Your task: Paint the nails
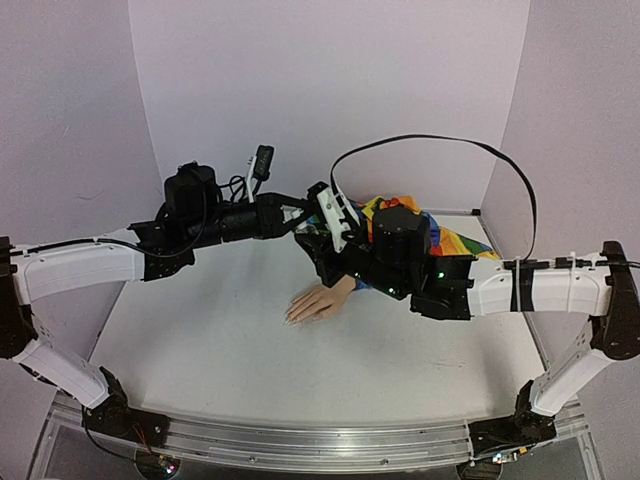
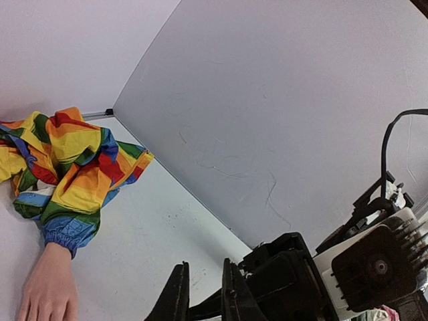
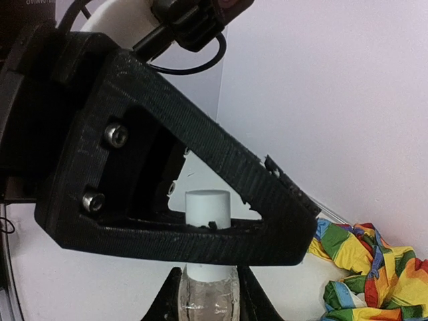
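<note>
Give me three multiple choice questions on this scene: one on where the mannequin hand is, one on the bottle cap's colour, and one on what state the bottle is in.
1. Where is the hand?
A. lying on the table
B. hanging in the air
C. inside a box

2. What colour is the cap of the bottle?
A. red
B. white
C. black

3. What state is the bottle in?
A. lying loose on the table
B. held in the right gripper
C. on its side with the cap off

Answers:
1. A, the top view shows the hand resting flat on the table.
2. B, the cap shows white in the right wrist view.
3. B, the bottle sits between the right gripper's fingers, with the cap on.
</note>
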`<control>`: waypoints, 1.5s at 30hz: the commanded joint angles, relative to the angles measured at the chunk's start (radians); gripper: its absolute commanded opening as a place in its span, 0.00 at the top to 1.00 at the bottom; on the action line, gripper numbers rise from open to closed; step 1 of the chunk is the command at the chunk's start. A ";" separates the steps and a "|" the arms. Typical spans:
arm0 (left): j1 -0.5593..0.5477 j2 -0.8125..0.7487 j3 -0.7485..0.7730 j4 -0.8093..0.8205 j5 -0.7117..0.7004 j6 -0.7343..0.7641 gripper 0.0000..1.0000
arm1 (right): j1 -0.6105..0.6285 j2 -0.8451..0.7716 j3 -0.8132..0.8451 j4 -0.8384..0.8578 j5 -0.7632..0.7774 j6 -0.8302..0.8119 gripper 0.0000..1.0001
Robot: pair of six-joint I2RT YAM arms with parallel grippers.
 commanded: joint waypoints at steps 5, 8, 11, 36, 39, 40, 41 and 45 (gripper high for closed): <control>-0.012 0.015 0.068 0.042 0.202 0.069 1.00 | -0.014 -0.091 0.008 0.058 -0.191 0.031 1.00; -0.012 0.009 0.088 0.048 0.399 0.157 1.00 | -0.088 -0.160 -0.028 0.040 -0.566 0.106 1.00; -0.018 -0.007 0.104 0.075 0.665 0.252 1.00 | -0.175 -0.213 -0.046 0.052 -1.070 0.169 1.00; -0.024 -0.139 0.047 -0.172 0.267 0.265 0.17 | -0.176 -0.292 -0.097 -0.133 -0.552 0.033 1.00; -0.023 -0.123 0.065 -0.186 0.298 0.265 0.17 | -0.175 -0.267 -0.082 -0.142 -0.538 0.019 1.00; -0.024 -0.115 0.071 -0.204 0.294 0.267 0.17 | -0.175 -0.261 -0.078 -0.143 -0.538 0.015 1.00; -0.024 -0.105 0.081 -0.226 0.285 0.273 0.17 | -0.175 -0.255 -0.074 -0.143 -0.538 0.013 1.00; -0.024 -0.065 0.121 -0.288 0.277 0.280 0.19 | -0.176 -0.226 -0.058 -0.147 -0.551 0.006 1.00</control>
